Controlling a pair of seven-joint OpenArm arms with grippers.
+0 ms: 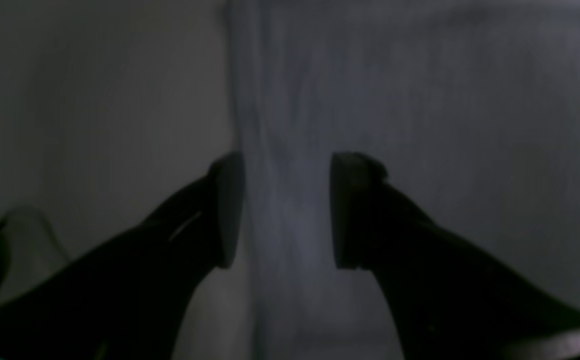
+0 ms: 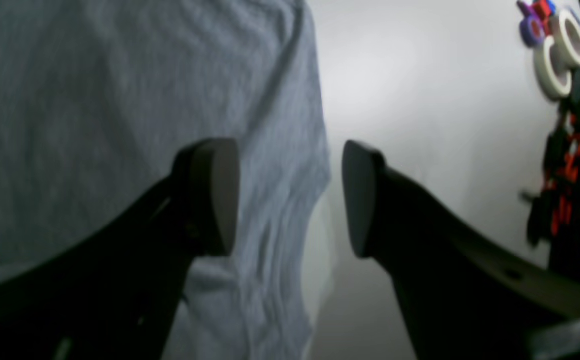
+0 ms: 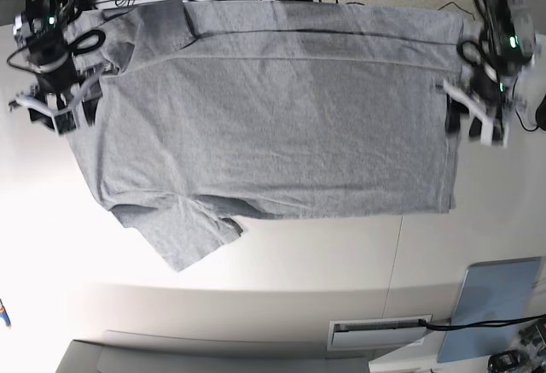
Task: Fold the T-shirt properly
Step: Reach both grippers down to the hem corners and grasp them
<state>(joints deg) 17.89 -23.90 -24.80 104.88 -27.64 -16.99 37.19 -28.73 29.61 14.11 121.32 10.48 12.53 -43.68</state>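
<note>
Grey cloth first: we see the T-shirt (image 3: 273,125) spread flat on the white worktop (image 3: 281,262), one sleeve pointing down. Our left hand (image 1: 286,210) is open over its edge. Our right hand (image 2: 290,197) is open over the other edge, holding nothing.

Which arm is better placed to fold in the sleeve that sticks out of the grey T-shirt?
Probably the right gripper: it is open at the sleeve end of the heather-grey cotton T-shirt. The left gripper is at the far hem.
</note>
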